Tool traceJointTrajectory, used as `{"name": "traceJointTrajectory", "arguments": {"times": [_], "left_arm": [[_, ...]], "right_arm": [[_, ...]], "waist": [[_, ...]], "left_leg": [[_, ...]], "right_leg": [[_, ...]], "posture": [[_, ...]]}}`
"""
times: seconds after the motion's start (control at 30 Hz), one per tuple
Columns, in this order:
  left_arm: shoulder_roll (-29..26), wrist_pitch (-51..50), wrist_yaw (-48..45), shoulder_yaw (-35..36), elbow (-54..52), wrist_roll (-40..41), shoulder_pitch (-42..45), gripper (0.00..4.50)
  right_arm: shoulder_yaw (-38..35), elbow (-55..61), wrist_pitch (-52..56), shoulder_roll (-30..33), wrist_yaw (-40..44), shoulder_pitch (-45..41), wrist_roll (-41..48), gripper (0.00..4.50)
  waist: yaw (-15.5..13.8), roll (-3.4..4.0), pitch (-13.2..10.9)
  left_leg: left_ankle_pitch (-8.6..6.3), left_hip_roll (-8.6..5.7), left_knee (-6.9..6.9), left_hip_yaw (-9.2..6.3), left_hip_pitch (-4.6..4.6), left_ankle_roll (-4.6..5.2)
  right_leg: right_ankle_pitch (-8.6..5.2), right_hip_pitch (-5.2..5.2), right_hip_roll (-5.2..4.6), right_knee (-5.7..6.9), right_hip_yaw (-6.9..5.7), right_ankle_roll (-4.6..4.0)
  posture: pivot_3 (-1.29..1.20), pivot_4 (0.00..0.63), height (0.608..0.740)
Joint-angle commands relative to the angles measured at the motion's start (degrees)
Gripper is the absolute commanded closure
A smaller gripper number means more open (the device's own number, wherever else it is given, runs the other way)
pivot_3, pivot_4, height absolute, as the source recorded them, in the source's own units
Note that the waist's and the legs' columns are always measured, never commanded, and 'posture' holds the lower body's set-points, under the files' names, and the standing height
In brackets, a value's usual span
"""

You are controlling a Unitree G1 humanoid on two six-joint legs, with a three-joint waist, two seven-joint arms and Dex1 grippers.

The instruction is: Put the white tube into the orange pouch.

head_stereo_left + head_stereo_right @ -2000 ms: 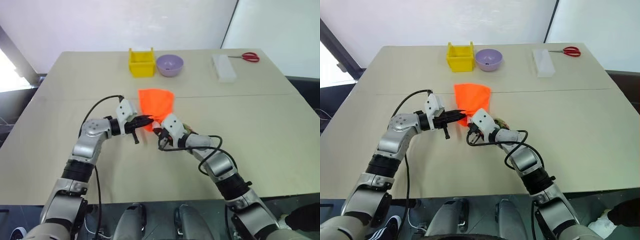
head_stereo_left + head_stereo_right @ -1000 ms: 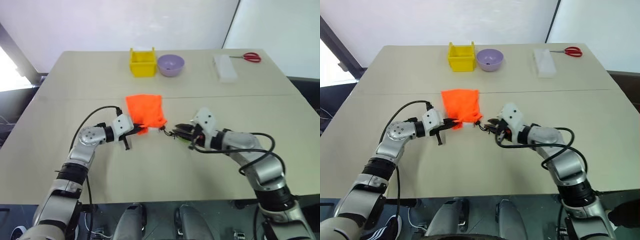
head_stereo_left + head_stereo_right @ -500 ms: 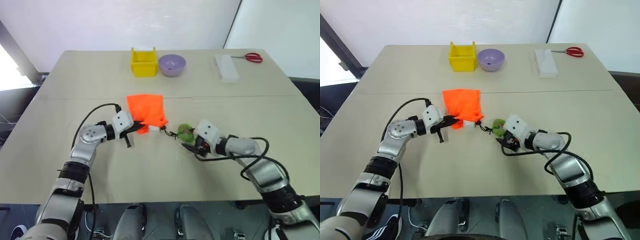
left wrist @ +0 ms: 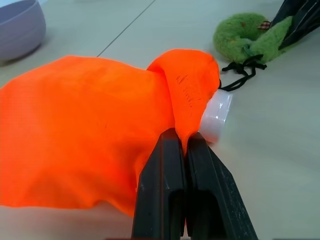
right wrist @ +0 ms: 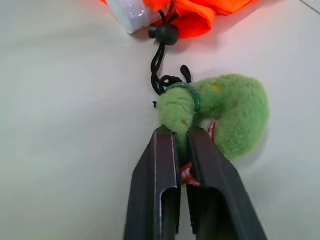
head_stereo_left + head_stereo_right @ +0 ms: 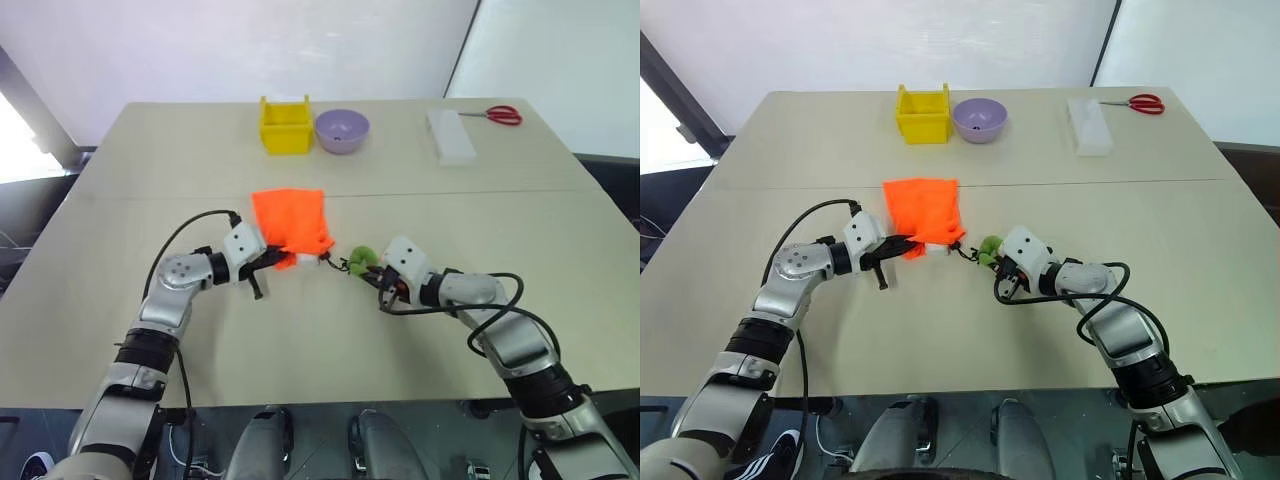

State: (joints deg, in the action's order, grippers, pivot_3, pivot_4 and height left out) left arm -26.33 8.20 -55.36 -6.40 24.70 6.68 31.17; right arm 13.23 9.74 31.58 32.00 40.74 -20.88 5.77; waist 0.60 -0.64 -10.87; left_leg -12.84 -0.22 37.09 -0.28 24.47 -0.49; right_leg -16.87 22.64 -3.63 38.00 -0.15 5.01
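The orange pouch [image 6: 290, 218] lies flat on the table's middle. My left gripper [image 6: 277, 257] is shut on a fold of fabric at its near edge, which also appears in the left wrist view [image 4: 179, 139]. The white tube [image 4: 216, 116] pokes one end out of the pouch's mouth, and the rest is hidden inside. A dark cord [image 5: 161, 60] runs from the mouth to a green plush ball [image 6: 361, 260]. My right gripper [image 5: 175, 134] is shut on that ball, just right of the pouch.
At the table's far edge stand a yellow bin [image 6: 283, 125] and a purple bowl [image 6: 342, 130]. Further right lie a long white box [image 6: 449, 135] and red scissors [image 6: 500, 114].
My right gripper drew back from the pouch's mouth and closed on the green ball. The pouch dropped flat. The left gripper kept its hold.
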Motion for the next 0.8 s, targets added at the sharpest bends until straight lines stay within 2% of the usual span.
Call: {"name": "traceJointTrajectory", "arguments": {"times": [0.03, 0.07, 0.3, 0.33, 0.57, 0.8], "left_arm": [[-0.4, -2.1, -3.0, 2.1, -2.4, 4.2, -0.1, 3.94], [-0.5, -2.2, -3.4, 2.4, -2.7, 4.8, -0.3, 3.68], [-0.4, -3.8, -5.9, 4.0, -5.0, 8.9, -1.0, 0.2], [-0.6, -3.7, -6.1, 4.2, -4.9, 9.0, -0.9, 0.09], [-0.1, -5.7, -4.2, 9.0, -3.3, 12.4, 1.9, 0.09], [5.2, -6.3, -3.2, 6.0, -5.3, 11.8, 4.9, 0.09]], "right_arm": [[-1.3, 0.4, -0.5, 0.6, -0.4, 0.3, -0.4, 4.5], [-2.4, 0.7, -0.4, 1.1, -0.5, -0.2, -0.3, 4.5], [-10.3, 5.2, 4.7, 2.2, 0.4, -7.4, 5.6, 4.5], [-11.1, 6.2, 5.8, 2.2, 0.9, -8.0, 7.0, 4.5], [-19.0, 10.8, 15.2, -1.5, -1.1, -15.8, 18.8, 4.5], [-19.8, 10.7, 19.0, -4.8, -4.7, -20.2, 23.9, 4.5]], "waist": [[0.0, 0.0, 0.0], [0.0, 0.0, 0.0], [0.1, 0.01, 0.0], [0.1, 0.01, 0.0], [0.1, 0.0, 0.0], [0.0, 0.0, 0.0]], "left_leg": [[0.0, 0.0, 0.0, 0.0, -0.01, 0.0], [0.0, 0.01, 0.0, -0.01, -0.01, 0.0], [0.0, 0.01, 0.0, -0.01, 0.01, 0.0], [0.0, 0.02, -0.03, -0.01, 0.01, 0.0], [0.0, 0.02, -0.07, -0.02, 0.06, 0.0], [-0.01, -0.01, -0.05, -0.02, 0.07, 0.0]], "right_leg": [[0.0, 0.0, 0.0, 0.0, 0.0, 0.0], [0.0, 0.0, 0.0, 0.01, 0.0, 0.0], [0.0, 0.04, -0.03, 0.01, 0.02, -0.01], [0.0, 0.06, -0.03, 0.01, 0.01, -0.02], [0.0, 0.09, -0.04, -0.01, 0.01, -0.01], [0.0, 0.04, -0.13, -0.07, -0.01, -0.02]], "posture": [[0.0, 0.15, 0.74], [0.0, 0.15, 0.74], [0.0, 0.15, 0.74], [0.0, 0.15, 0.74], [0.0, 0.15, 0.74], [0.0, 0.15, 0.74]]}}
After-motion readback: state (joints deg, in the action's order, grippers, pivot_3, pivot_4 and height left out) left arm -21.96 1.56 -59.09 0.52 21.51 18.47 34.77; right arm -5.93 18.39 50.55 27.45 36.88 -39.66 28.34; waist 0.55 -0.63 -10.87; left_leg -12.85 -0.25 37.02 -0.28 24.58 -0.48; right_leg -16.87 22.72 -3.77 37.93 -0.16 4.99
